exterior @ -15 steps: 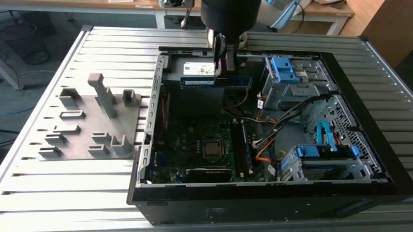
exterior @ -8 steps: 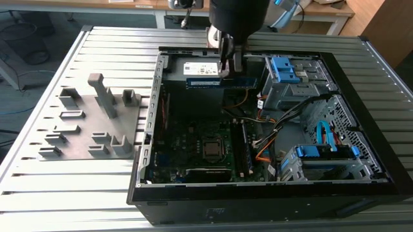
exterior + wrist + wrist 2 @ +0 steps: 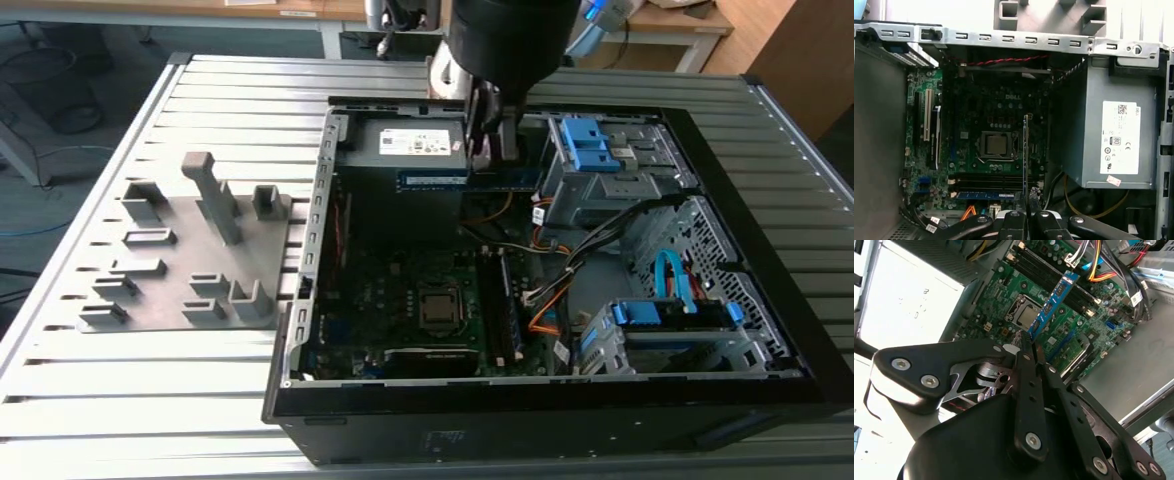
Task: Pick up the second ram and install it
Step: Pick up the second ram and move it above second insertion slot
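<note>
The tool [image 3: 491, 140] is pinching the second ram [image 3: 1056, 300] tight near its middle. The thin blue stick is hanging above the green board [image 3: 999, 300] inside the open computer case [image 3: 534, 410]. In the exterior view, the tool is hovering near the case's 12 o'clock side. The case is sitting on the table [image 3: 134, 400], with a grey holder [image 3: 187, 250] at its 9 o'clock.

Even room light on the table [image 3: 134, 400], case [image 3: 534, 415] interior in shadow; in the second wrist view glare whitens the power supply [image 3: 909, 295] beyond the dark gripper [image 3: 1026, 341].
</note>
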You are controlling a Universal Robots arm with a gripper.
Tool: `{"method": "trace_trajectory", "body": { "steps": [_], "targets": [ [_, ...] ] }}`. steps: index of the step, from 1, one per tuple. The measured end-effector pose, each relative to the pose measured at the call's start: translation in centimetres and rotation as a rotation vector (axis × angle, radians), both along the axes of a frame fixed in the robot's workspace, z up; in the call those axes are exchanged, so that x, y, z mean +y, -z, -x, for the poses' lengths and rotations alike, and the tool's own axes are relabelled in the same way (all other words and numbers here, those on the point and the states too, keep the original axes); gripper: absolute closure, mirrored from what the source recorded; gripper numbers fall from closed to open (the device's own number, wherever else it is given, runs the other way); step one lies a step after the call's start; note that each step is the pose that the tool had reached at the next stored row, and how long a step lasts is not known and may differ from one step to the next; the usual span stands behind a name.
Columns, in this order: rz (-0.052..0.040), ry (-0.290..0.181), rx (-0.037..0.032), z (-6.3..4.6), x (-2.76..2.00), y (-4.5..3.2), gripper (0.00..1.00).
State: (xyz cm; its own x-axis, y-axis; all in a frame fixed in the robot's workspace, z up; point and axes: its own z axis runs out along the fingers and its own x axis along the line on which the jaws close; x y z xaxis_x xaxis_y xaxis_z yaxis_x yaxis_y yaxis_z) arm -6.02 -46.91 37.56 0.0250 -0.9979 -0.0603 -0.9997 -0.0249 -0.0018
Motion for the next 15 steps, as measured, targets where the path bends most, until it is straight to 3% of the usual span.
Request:
{"method": "trace_trajectory", "body": {
  "steps": [15],
  "targets": [
    [0.0002, 0.0, 0.0001, -0.23, -0.53, 0.45, 0.86]
  ]
}}
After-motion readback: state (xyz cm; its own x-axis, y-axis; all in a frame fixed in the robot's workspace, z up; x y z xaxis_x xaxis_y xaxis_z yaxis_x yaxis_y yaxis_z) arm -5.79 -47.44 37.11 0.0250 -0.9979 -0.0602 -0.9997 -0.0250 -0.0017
